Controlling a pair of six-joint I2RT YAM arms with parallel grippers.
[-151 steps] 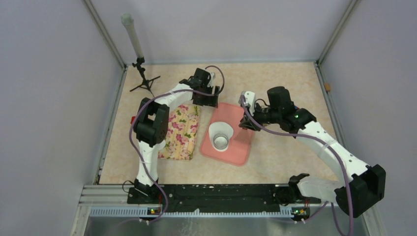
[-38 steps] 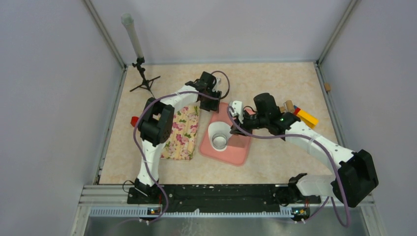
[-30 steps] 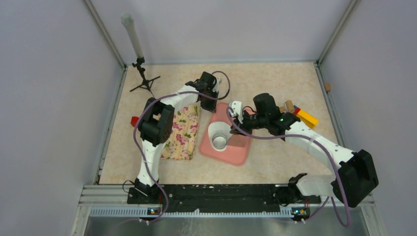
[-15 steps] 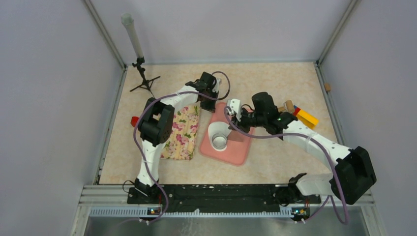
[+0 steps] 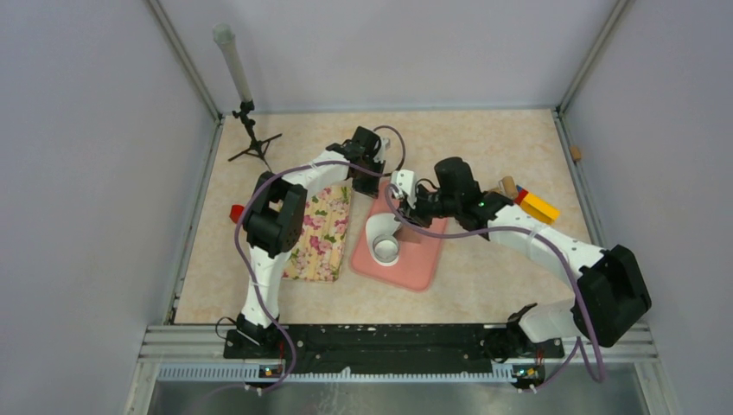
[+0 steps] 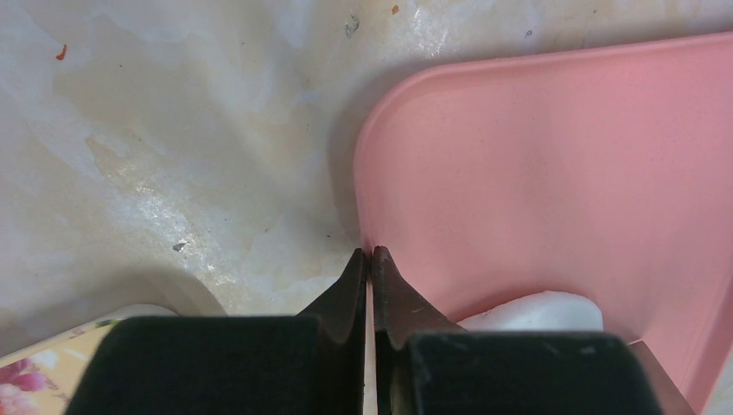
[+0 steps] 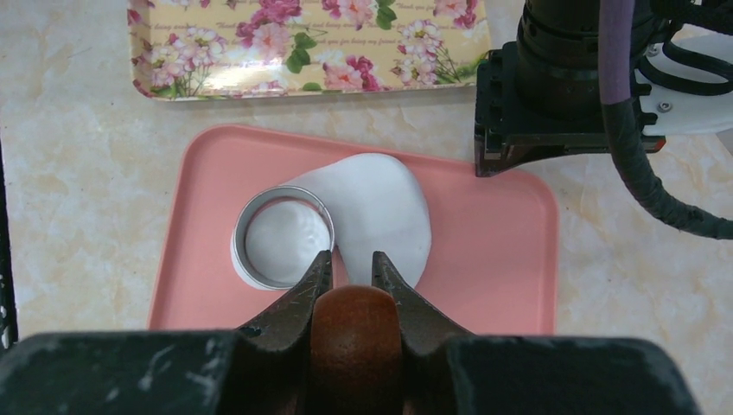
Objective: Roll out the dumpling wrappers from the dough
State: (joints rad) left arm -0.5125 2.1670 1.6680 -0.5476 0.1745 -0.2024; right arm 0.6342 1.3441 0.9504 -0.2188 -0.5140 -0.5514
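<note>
Gripping a brown wooden piece (image 7: pixel 354 333), the right gripper (image 7: pixel 351 257) has its jaws at a narrow gap, one finger pressed against each side of the rounded wood. Only the rounded end shows in the wrist view, so its full shape cannot be told. From overhead this gripper is over the pink board (image 7: pixel 493 259), just right of the dough (image 7: pixel 385 212). Whether the wood touches the dough or the board cannot be told.

Dough: one flattened, irregular white sheet lying against the left side of the board, reaching its rim. A metal ring (image 7: pixel 242 246) stands on the end of the sheet nearest the arm bases. White dough fills the ring, and a little shows outside its wall. Whether the round inside is cut free cannot be told.

Left gripper (image 6: pixel 370 255): jaws fully together, the tips meeting in a point. The tips are right at the board's rim near its far left corner, one finger over the table (image 6: pixel 173 130) and the other over the pink surface. Whether the rim is nipped between them cannot be told. The edge of the dough shows just past the right finger in that wrist view.

A floral tray (image 7: pixel 302 52) lies on the table beside the board's left edge, apart from it.
</note>
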